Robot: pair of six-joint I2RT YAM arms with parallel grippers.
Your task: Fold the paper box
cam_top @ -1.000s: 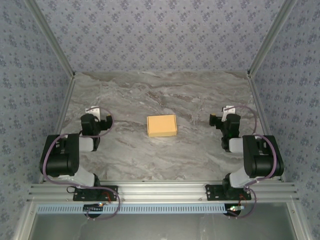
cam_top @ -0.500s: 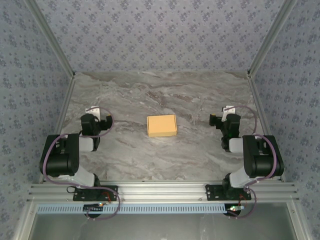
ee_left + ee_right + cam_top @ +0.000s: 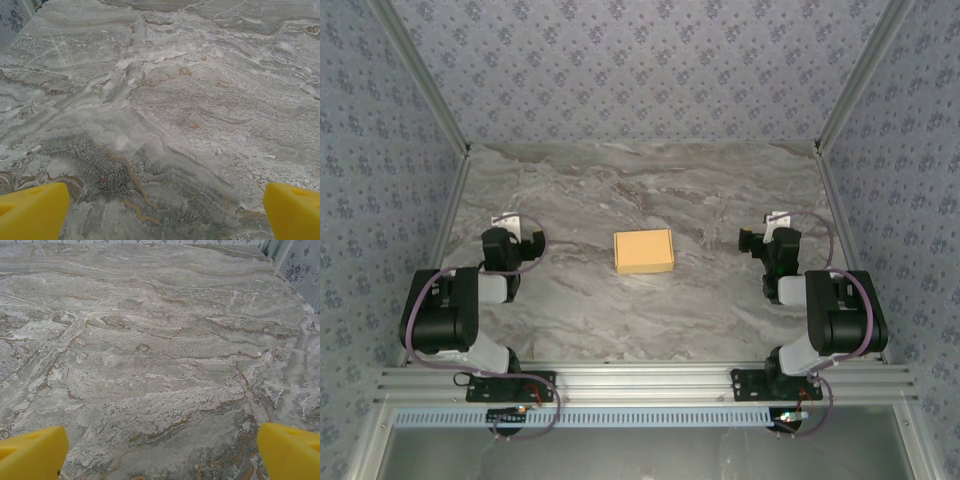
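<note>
Inspection result: no legible text, label, brand, number or sign.

The paper box [image 3: 644,251] presents a plain yellow-orange top face. The left arm's white tag [image 3: 506,219] and the right arm's white tag [image 3: 779,217] are too small to read. The worktop [image 3: 620,190] carries marble veining only.

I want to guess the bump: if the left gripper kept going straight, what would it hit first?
The left gripper would probably meet the marble table first; nothing else lies ahead between its open fingers.
</note>
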